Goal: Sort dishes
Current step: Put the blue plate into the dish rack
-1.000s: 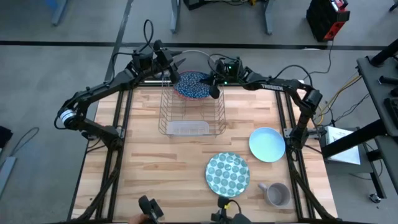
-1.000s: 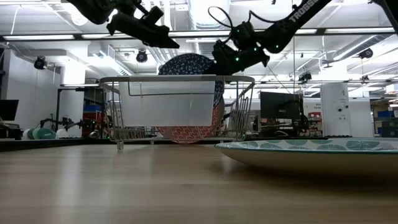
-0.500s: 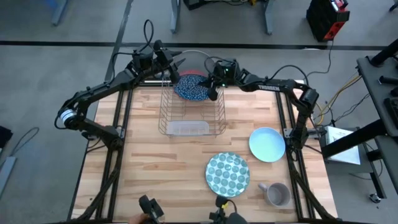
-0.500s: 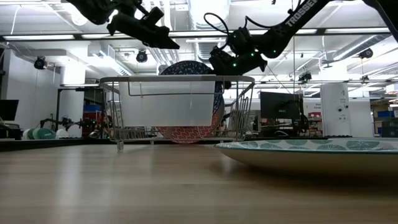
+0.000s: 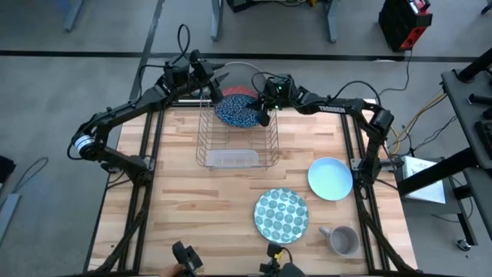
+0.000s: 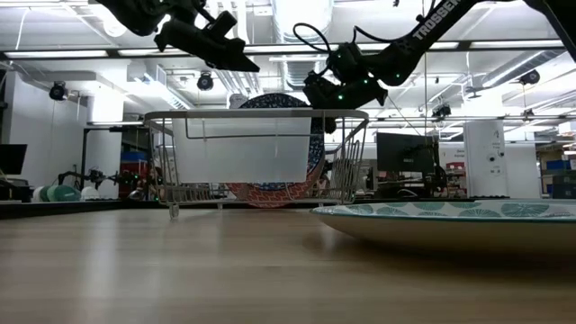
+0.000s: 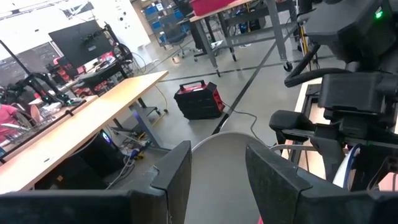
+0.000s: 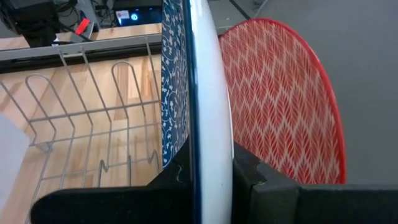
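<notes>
A dark-blue patterned plate [image 5: 237, 113] stands on edge in the far end of the wire rack [image 5: 206, 138], with my right gripper [image 5: 264, 108] shut on its rim. Just behind it a red patterned plate [image 8: 280, 106] stands on edge. My left gripper [image 5: 217, 85] hovers open above the rack's far left corner. Its fingers stand on either side of the red plate's rim [image 7: 225, 163], and no touch shows. A light-blue plate [image 5: 330, 178] and a teal patterned plate [image 5: 281, 215] lie flat on the table. My right gripper pinches the blue plate's rim [image 8: 207, 146] between its two fingers, one on the patterned face and one on the white back. The fingers come from the table's right and slant down. The plate stands on edge, its lower part down among the rack's wires.
A white cutlery holder [image 5: 230, 159] hangs at the rack's near end. A grey mug [image 5: 343, 240] stands at the near right, beside the teal plate. Bare wood lies left of the rack and at the near left.
My right gripper has carried the blue plate down and a little toward the table's left. The plate now sits lower in the rack in front of the red plate.
</notes>
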Controlling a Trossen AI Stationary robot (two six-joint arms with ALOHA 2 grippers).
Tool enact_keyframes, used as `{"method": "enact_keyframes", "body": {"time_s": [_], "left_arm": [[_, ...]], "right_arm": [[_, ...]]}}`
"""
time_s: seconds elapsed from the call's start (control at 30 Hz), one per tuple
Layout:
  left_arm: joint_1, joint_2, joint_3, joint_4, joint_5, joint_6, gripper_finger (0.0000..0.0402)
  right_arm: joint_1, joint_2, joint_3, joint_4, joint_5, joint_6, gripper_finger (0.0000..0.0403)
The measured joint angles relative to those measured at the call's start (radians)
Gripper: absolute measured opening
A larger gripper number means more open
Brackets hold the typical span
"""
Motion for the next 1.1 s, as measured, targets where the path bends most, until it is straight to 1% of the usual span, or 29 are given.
{"method": "enact_keyframes", "body": {"time_s": [0.27,0.4,0.7,1.1], "left_arm": [[0.000,0.000,-0.004,-0.004,0.000,-0.012,0.0141],[0.000,0.005,-0.006,-0.003,0.000,-0.026,0.0141],[0.000,0.060,-0.006,-0.002,0.000,-0.034,0.0141],[-0.001,0.077,-0.006,0.006,0.000,-0.053,0.0141]], "right_arm": [[0.000,0.000,-0.010,0.001,0.000,-0.007,0.0025],[0.000,0.000,-0.014,-0.001,-0.005,-0.007,0.0037],[0.000,-0.001,-0.014,-0.005,-0.004,-0.031,0.0038],[-0.002,0.000,-0.010,-0.006,0.018,-0.067,0.0081]]}}
